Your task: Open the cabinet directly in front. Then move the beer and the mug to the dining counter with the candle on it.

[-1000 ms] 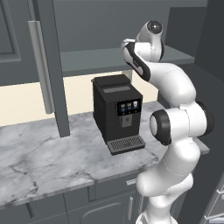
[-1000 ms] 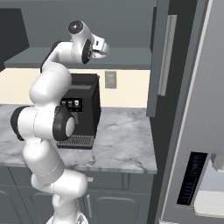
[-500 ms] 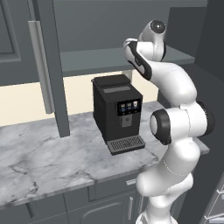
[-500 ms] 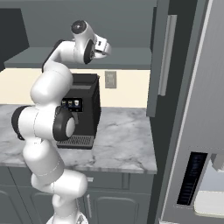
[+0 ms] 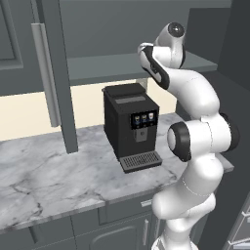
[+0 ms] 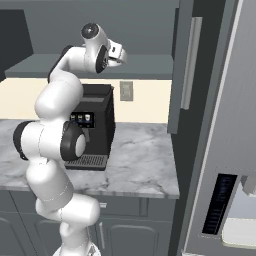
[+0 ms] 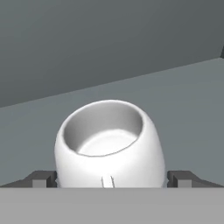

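Where grey shelf spreads (cabinet), mug upright

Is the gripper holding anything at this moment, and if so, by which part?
The white mug is held. The gripper is closed, its fingertips pressing on either side of the white mug on the cabinet shelf.

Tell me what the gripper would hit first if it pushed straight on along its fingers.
Probably the rounded white mug: it stands on the grey shelf, held between the gripper's dark fingertips. Behind it comes the dark grey cabinet's back wall.
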Controlling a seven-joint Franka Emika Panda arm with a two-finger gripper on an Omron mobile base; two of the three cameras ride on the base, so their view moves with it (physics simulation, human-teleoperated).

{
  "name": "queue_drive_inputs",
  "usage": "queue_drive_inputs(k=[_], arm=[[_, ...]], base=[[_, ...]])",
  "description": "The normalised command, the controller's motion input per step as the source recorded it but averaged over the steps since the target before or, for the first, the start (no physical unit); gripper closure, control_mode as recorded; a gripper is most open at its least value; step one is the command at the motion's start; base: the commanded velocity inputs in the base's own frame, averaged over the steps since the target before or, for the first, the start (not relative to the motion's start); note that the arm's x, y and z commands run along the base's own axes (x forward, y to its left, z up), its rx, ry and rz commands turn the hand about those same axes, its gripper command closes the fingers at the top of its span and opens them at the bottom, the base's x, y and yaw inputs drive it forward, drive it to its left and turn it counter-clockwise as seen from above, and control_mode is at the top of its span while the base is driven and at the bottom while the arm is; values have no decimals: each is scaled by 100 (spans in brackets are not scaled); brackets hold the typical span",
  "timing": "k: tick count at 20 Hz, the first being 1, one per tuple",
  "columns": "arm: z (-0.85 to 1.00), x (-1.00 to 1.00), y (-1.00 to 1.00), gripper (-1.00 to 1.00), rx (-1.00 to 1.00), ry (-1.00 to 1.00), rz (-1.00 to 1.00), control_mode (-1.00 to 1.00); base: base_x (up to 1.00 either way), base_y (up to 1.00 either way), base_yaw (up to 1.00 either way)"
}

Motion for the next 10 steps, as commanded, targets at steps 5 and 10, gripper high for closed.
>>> queue_drive_inputs(k=[5, 10], arm=[[0, 0, 1, -100, 0, 0, 0, -100], [0, 6, 0, -100, 0, 0, 0, -100]], base=[[0, 0, 0], [0, 0, 0]])
